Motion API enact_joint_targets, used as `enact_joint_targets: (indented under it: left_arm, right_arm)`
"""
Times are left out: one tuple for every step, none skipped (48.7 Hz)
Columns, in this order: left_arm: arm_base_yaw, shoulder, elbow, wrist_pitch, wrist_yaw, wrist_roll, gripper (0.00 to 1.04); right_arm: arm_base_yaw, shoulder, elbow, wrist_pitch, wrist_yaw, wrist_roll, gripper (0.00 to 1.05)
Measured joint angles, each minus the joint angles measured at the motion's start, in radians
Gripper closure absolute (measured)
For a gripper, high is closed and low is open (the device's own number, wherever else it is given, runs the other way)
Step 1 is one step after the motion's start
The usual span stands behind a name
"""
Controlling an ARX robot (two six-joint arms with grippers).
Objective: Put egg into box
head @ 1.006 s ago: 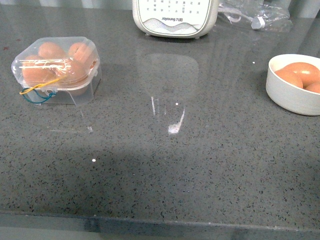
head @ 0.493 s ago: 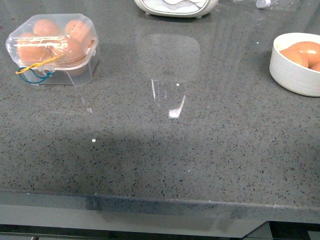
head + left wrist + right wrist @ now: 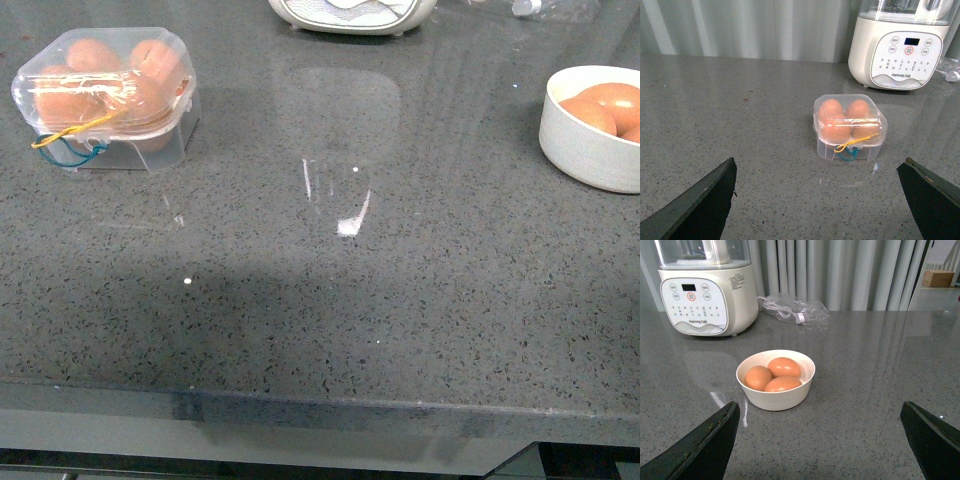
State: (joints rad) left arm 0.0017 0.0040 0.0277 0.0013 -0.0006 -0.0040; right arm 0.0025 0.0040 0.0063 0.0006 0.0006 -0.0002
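The box [image 3: 105, 95] is a clear plastic carton with its lid shut, several orange-brown eggs inside and yellow and teal bands at its front. It stands at the far left of the counter. In the left wrist view the box [image 3: 850, 127] lies ahead of my left gripper [image 3: 819, 161], which is open, empty and apart from it. Three loose eggs [image 3: 784, 367] lie in a white bowl [image 3: 775, 397] ahead of my right gripper [image 3: 820, 403], which is open and empty. The bowl [image 3: 590, 155] is at the far right in the front view. Neither gripper shows there.
A cream kitchen appliance [image 3: 350, 12] stands at the back middle, also seen in the left wrist view [image 3: 897, 50] and the right wrist view [image 3: 702, 295]. A clear bag with a cable [image 3: 795, 312] lies behind the bowl. The counter's front edge [image 3: 320, 405] is close.
The front view has shifted since one second ago: box, bowl and appliance sit higher in the picture and the counter's front edge shows. Nothing differs over the last half second.
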Motion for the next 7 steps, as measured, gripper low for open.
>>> enact_joint_targets:
  left_arm:
    - [0.000, 0.000, 0.000, 0.000, 0.000, 0.000, 0.07]
    - [0.000, 0.000, 0.000, 0.000, 0.000, 0.000, 0.07]
    - [0.000, 0.000, 0.000, 0.000, 0.000, 0.000, 0.07]
    - [0.000, 0.000, 0.000, 0.000, 0.000, 0.000, 0.07]
    - [0.000, 0.000, 0.000, 0.000, 0.000, 0.000, 0.07]
    - [0.000, 0.000, 0.000, 0.000, 0.000, 0.000, 0.07]
    - [0.000, 0.000, 0.000, 0.000, 0.000, 0.000, 0.07]
  right_arm:
    - [0.000, 0.000, 0.000, 0.000, 0.000, 0.000, 0.07]
    - [0.000, 0.000, 0.000, 0.000, 0.000, 0.000, 0.07]
    - [0.000, 0.000, 0.000, 0.000, 0.000, 0.000, 0.07]
    - [0.000, 0.000, 0.000, 0.000, 0.000, 0.000, 0.07]
    - [0.000, 0.000, 0.000, 0.000, 0.000, 0.000, 0.07]
    - [0.000, 0.000, 0.000, 0.000, 0.000, 0.000, 0.07]
    - [0.000, 0.000, 0.000, 0.000, 0.000, 0.000, 0.07]
